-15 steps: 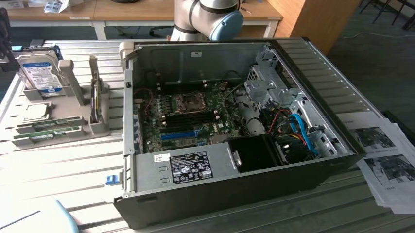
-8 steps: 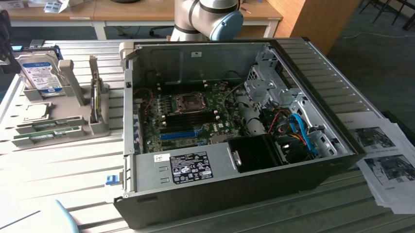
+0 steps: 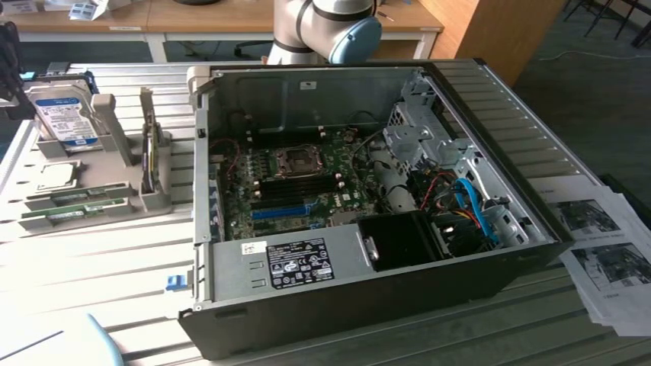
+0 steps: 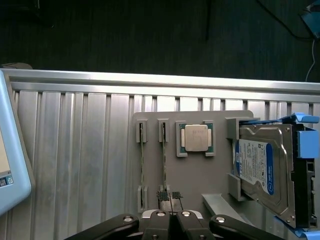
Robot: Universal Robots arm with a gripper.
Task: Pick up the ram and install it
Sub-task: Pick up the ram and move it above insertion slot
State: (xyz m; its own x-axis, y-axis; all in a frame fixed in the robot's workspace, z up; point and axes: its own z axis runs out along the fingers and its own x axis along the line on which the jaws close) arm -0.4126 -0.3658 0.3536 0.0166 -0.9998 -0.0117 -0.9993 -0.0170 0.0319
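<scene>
Wrist view: fingers pinched together, gripping nothing, poised high above the edge of the grey holder on the worktop. Two sticks stand slotted there: the near ram stick well below the fingertips, the far ram stick just beside it. One processor sits ahead, and one hard drive is off to the opposite side.

Near an edge of the tabletop, the holder stood beside the computer case, its processor between ram sticks and hard drive.
</scene>
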